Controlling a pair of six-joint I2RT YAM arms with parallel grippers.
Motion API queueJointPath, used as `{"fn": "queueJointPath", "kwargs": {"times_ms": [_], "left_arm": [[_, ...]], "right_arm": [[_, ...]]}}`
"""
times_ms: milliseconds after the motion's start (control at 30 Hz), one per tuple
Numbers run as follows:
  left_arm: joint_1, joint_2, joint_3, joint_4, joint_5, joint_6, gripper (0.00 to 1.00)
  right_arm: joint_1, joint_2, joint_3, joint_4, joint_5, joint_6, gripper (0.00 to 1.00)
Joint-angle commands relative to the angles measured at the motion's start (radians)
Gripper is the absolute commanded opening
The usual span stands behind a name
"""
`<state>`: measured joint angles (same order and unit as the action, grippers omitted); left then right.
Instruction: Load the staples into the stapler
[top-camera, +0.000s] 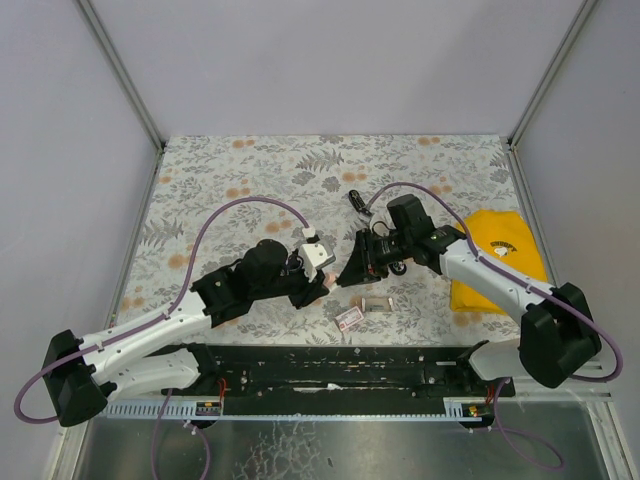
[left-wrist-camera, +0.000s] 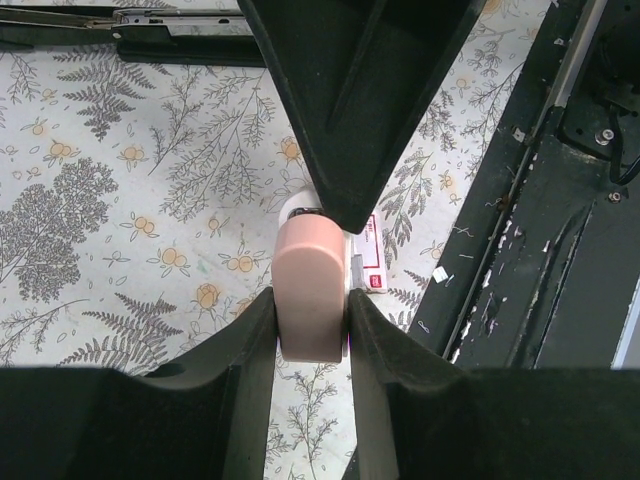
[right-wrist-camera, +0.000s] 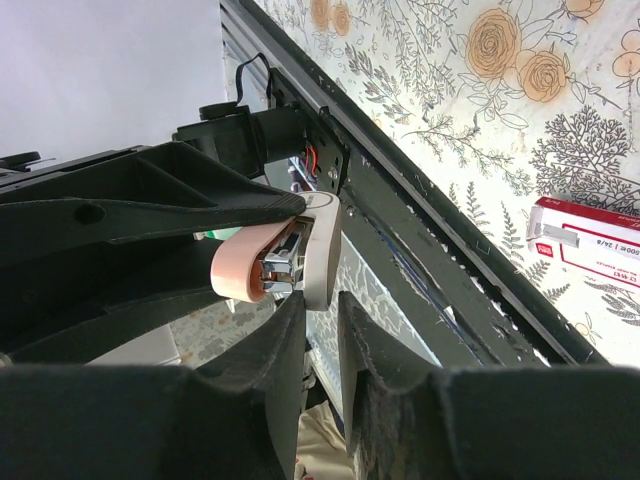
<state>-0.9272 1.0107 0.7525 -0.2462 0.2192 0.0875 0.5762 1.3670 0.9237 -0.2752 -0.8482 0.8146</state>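
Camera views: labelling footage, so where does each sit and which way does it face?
Top external: above, behind the bases, facing down on the floral table; left arm and right arm show.
Left wrist: on its arm, faces down at the table; left end effector clamps a pink item.
Right wrist: on its arm, tilted toward the black rail; right end effector shows.
Shared: both wrist views hold the pink item and white box.
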Motion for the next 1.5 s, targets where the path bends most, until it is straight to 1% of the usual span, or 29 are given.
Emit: {"fn": "queueJointPath", "kwargs": {"times_ms": [0,200,267,333,467,500,533,567,633,667,700,733,800,867,933,1000,1133,1200,1300,1467], "left_arm": [[-0.018,-0.003,0.002,0.072,0.023,0.01,0.0],[-0.025,0.001,0.002,0.073,0.022,0.011,0.0],[-0.027,0.003,0.0,0.072,0.022,0.013,0.0],[-0.025,0.003,0.001,0.072,0.019,0.014,0.0],[-0.027,0.004,0.0,0.071,0.011,0.011,0.01],[-0.027,0.005,0.001,0.071,0.01,0.011,0.04],[-0.028,0.005,0.002,0.07,0.007,0.01,0.11],[-0.027,0.007,0.002,0.07,0.001,0.007,0.22],[-0.028,0.005,0.006,0.068,-0.014,-0.005,0.52],[-0.028,0.003,0.009,0.068,-0.026,-0.014,0.65],[-0.028,-0.002,0.012,0.073,-0.04,-0.028,0.73],[-0.027,-0.008,0.015,0.079,-0.059,-0.046,0.78],[-0.026,-0.025,0.018,0.1,-0.107,-0.096,0.86],[-0.024,-0.032,0.021,0.129,-0.191,-0.177,0.95],[-0.013,-0.017,0.038,0.138,-0.255,-0.286,0.96],[0.009,0.023,0.06,0.133,-0.287,-0.423,0.96],[0.075,0.105,0.06,0.163,-0.278,-0.683,0.96],[0.107,0.13,0.03,0.213,-0.258,-0.774,0.96],[0.13,0.156,0.006,0.264,-0.231,-0.843,0.95],[0.14,0.231,0.036,0.235,-0.198,-0.851,0.95]], "right_arm": [[0.027,0.012,0.0,0.087,-0.008,0.036,0.26],[0.033,0.025,-0.002,0.113,-0.011,0.046,0.28],[0.034,0.027,-0.004,0.125,-0.013,0.051,0.27],[0.036,0.03,-0.008,0.141,-0.019,0.056,0.2],[0.038,0.029,-0.013,0.163,-0.018,0.055,0.01],[0.037,0.028,-0.015,0.167,-0.011,0.054,0.0],[0.037,0.024,-0.018,0.173,-0.003,0.052,0.0],[0.037,0.02,-0.023,0.184,0.005,0.051,0.0],[0.037,0.006,-0.035,0.211,0.037,0.051,0.0],[0.037,-0.003,-0.042,0.229,0.054,0.048,0.0],[0.037,-0.011,-0.054,0.244,0.079,0.043,0.0],[0.038,-0.022,-0.06,0.253,0.112,0.034,0.0],[0.038,-0.045,-0.079,0.271,0.187,0.01,0.0],[0.038,-0.069,-0.101,0.288,0.28,-0.018,0.0],[0.037,-0.092,-0.134,0.317,0.366,-0.036,0.0],[0.037,-0.111,-0.172,0.364,0.433,-0.039,0.0],[0.057,-0.128,-0.222,0.433,0.52,-0.034,0.0],[0.074,-0.134,-0.229,0.443,0.559,-0.044,0.0],[0.087,-0.142,-0.23,0.433,0.582,-0.059,0.0],[0.092,-0.161,-0.24,0.418,0.58,-0.078,0.0]]}}
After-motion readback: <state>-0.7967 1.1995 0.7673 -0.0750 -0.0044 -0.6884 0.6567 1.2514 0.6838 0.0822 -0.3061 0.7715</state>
